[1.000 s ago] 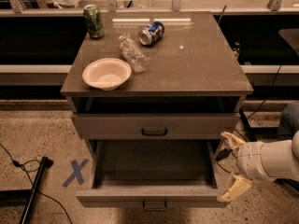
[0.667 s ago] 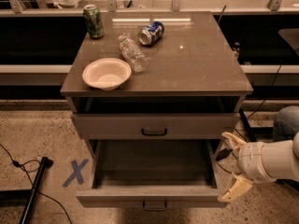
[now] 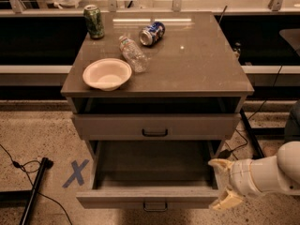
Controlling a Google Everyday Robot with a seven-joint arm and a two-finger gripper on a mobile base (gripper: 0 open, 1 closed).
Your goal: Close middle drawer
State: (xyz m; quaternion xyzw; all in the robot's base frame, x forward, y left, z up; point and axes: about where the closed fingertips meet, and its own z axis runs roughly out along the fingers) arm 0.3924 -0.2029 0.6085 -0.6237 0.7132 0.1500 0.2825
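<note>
Camera view (the only one).

- Cabinet: grey cabinet with a flat brown-grey top (image 3: 197,64). On the top are a shallow white paper bowl (image 3: 107,74), a clear plastic bottle lying on its side (image 3: 132,54), a blue can tipped over (image 3: 152,33) and an upright green can (image 3: 93,21).
- Floor: blue tape X (image 3: 76,173) on the speckled floor, left of the cabinet.
- Task item: the middle drawer (image 3: 122,198), a wide grey front with a small dark bar handle, is pulled well out. Its deep tray is open to view and looks empty. The topmost drawer front (image 3: 197,125) sits above it, much further in.
- Gripper: the cream two-finger gripper (image 3: 221,183) on a white arm is at the drawer's right front corner. Fingers are spread, one tip above the drawer's rim and the other down by the front panel, with nothing pinched. Whether it touches the drawer is unclear.

Change over the last second:
- The gripper has dropped lower and edged slightly inward along that right corner.
- The drawer has not shifted. Its front is at the same spot and the same depth of tray is exposed.

Reading:
- Positioning is nearly done, but the push has not started.
- The closing itself is wholly undone.
- Next it needs firm contact on the front panel and a straight shove toward the cabinet.
- Pushing from the corner may skew the drawer on its runners.
</note>
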